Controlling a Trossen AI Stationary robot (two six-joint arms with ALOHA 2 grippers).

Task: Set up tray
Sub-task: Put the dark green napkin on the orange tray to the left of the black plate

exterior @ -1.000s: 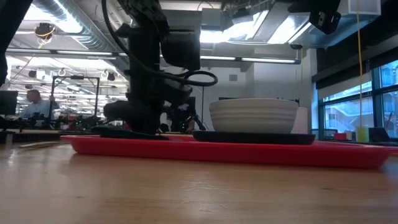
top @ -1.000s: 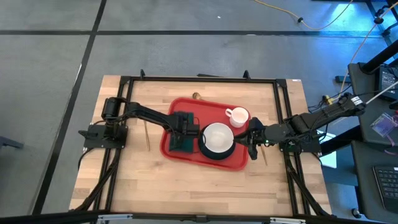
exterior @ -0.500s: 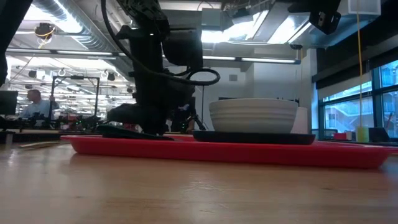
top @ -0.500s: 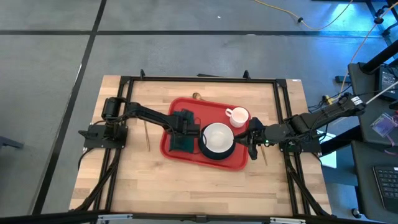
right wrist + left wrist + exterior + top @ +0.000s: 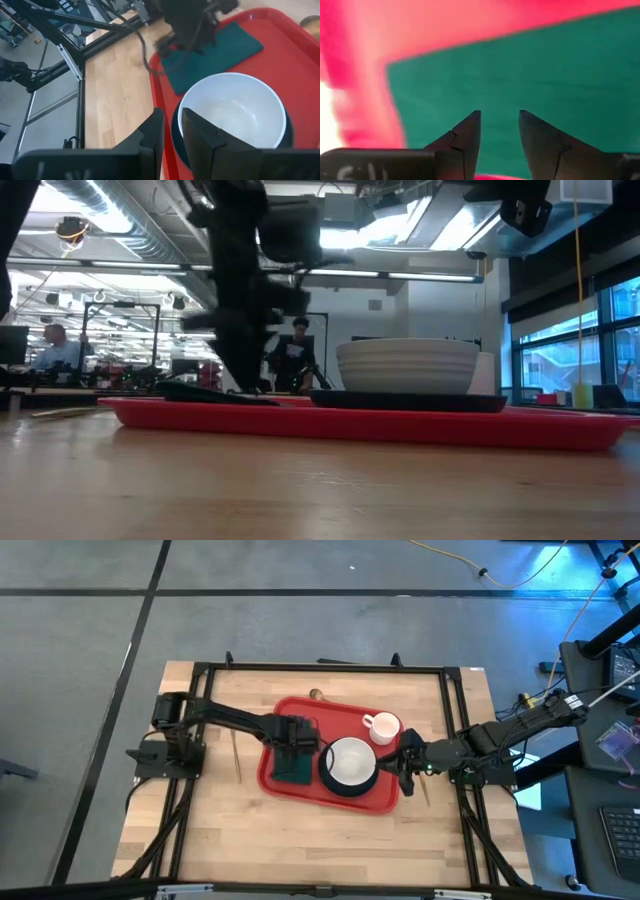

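Wooden bench (image 5: 300,840) carrying the tray (image 5: 300,710) at centre, green cloth (image 5: 292,768), white bowl (image 5: 349,762) and mug (image 5: 381,726) on it. Left hand (image 5: 499,125) just above the cloth, fingers narrowly apart, empty. Right hand (image 5: 170,135) at the tray's right edge, gap narrow, holding nothing.

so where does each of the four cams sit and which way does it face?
High: overhead, straight down; both arms, red tray.
Low: table height, level across; tray, white bowl, left arm.
Left wrist: close above green cloth; own fingers.
Right wrist: looks across the bowl to the left arm; own fingers.
Shared: the tray.
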